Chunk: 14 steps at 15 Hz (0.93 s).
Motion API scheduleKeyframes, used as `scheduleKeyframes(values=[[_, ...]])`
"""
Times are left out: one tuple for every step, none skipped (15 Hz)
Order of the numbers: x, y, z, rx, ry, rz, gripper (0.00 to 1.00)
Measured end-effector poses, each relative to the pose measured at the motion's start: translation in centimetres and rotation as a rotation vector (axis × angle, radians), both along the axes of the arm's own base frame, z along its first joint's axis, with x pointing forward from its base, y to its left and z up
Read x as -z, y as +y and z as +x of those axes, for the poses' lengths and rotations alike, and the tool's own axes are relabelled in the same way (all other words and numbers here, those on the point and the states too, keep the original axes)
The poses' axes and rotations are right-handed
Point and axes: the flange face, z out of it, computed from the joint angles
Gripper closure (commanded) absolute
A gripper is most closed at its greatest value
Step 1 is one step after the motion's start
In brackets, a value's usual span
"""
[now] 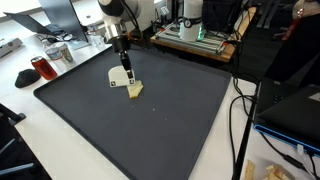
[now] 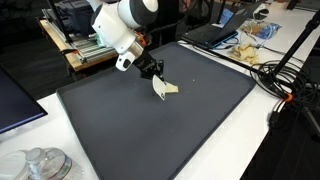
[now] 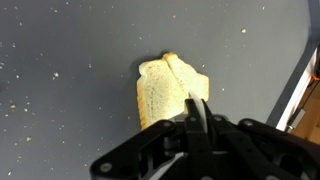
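My gripper hangs low over the dark mat, just left of its middle. Its jaws are shut on a thin white blade-like piece, which points down toward the mat. Right beside the blade's tip lie slices of light bread. In the wrist view the bread lies just beyond the fingertips, and the blade reaches its near edge. Whether the blade touches the bread I cannot tell.
A red can and clear container stand off the mat's corner. A machine sits behind, with a laptop and cables at the side. A bread bag and pieces of bread lie on the white table.
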Motion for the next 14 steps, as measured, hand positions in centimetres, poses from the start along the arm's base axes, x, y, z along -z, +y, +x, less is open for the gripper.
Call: scheduleKeyframes(values=[[0.5, -0.3, 0.1, 0.005, -0.004, 0.017, 0.99], [0.9, -0.6, 0.1, 0.008, -0.007, 0.031, 0.99], [1.3, -0.9, 0.2, 0.013, -0.008, 0.045, 0.99], [1.6, -1.1, 0.3, 0.015, -0.009, 0.057, 0.99], [1.8, -1.3, 0.4, 0.019, -0.01, 0.065, 0.99], [1.8, -1.5, 0.5, 0.026, -0.014, 0.07, 0.99], [1.8, -1.6, 0.6, 0.028, -0.015, 0.074, 0.99], [1.7, -1.8, 0.6, 0.026, -0.016, 0.079, 0.99], [1.7, -1.9, 0.6, 0.024, -0.016, 0.082, 0.99], [1.6, -2.0, 0.6, 0.023, -0.016, 0.083, 0.99], [1.6, -2.1, 0.6, 0.023, -0.016, 0.082, 0.99], [1.5, -2.2, 0.6, 0.023, -0.016, 0.078, 0.99], [1.4, -2.2, 0.6, 0.022, -0.016, 0.074, 0.99], [1.2, -2.2, 0.6, 0.02, -0.016, 0.069, 0.99]])
